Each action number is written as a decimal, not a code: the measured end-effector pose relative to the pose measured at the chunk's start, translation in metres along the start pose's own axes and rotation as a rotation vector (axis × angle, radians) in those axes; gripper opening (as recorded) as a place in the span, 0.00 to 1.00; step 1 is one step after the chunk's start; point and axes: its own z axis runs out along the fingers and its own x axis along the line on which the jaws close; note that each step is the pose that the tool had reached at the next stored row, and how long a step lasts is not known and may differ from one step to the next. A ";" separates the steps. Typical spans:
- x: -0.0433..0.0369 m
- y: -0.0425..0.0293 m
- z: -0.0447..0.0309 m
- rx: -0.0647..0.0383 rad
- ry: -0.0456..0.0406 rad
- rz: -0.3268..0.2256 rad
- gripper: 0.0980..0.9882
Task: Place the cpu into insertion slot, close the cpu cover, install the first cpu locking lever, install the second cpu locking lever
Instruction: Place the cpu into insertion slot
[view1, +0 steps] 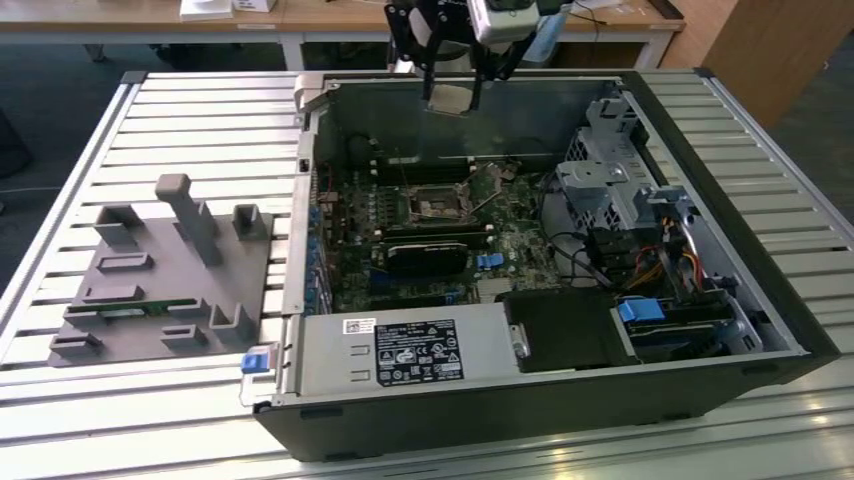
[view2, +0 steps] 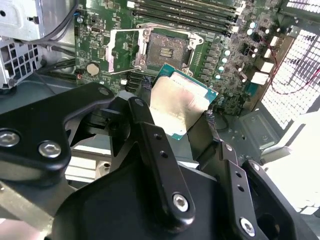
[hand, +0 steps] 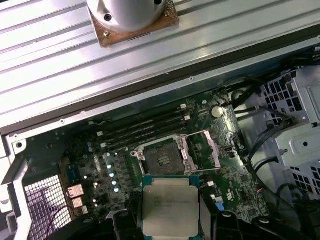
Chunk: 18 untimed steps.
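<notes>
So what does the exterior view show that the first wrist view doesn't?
The exterior view takes in the whole computer case on the slatted table, plus a grey holder tray at the exterior view's left. The first wrist view looks closely at the open cpu cover beside the insertion slot, and a round pale base on the table. Both have the gripper holding the cpu, not yet in the slot.

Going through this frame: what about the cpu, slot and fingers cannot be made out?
- cpu underside: turned away from the camera in both wrist views.
- cpu's near edge: first wrist view, cut off by the picture edge.
- fingers: first wrist view, mostly cut off by that same edge.
- slot pins: exterior view, too small.
</notes>
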 end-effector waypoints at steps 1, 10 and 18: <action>0.0002 -0.0001 0.0000 0.000 -0.0007 0.008 0.50; 0.0083 -0.0030 0.0000 -0.001 -0.0030 0.037 0.50; 0.0098 -0.0036 0.0002 -0.002 -0.0071 0.085 0.50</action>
